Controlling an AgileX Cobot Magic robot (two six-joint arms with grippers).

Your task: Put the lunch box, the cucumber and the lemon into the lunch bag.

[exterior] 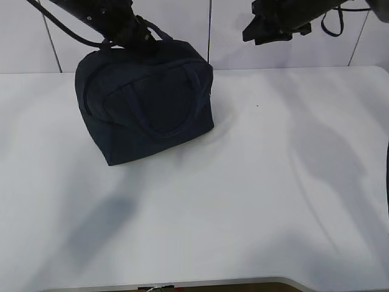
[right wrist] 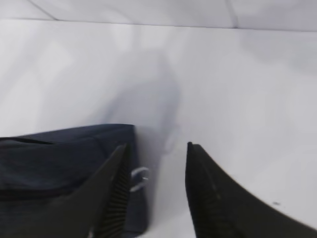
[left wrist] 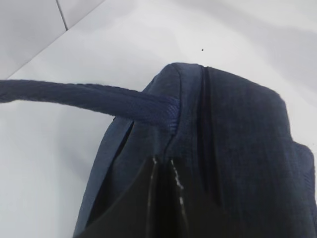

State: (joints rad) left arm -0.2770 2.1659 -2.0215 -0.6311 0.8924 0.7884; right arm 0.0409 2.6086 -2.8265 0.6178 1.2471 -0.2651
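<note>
**Lunch bag on table, zipper closed, left arm at bag top**

Standing on the white table [exterior: 255, 201], left of centre and toward the rear: the lunch bag [exterior: 146, 100]. Boxy dark navy fabric, tilting slightly, one loop handle [exterior: 159, 121] lying flat against the near face. Zipper line [left wrist: 207, 134] running along the top panel in the left wrist view, appearing closed; no lining showing. Second handle strap [left wrist: 89, 97] stretching taut away from the bag's upper edge toward the left of that view. Small metal ring pull [right wrist: 138, 178] hanging at the bag's end in the right wrist view, just beside the inner face of one finger.

Left gripper [left wrist: 163, 198] pressing against the top of the bag near the handle root, fingers nearly together with only a thin slit between them; whether fabric is pinched there cannot be told. In the exterior view, only the arm reaching the bag's top rear edge.

Right gripper [right wrist: 156, 193] hovering above the table beside the bag's end, jaws half open with nothing between them.
</note>
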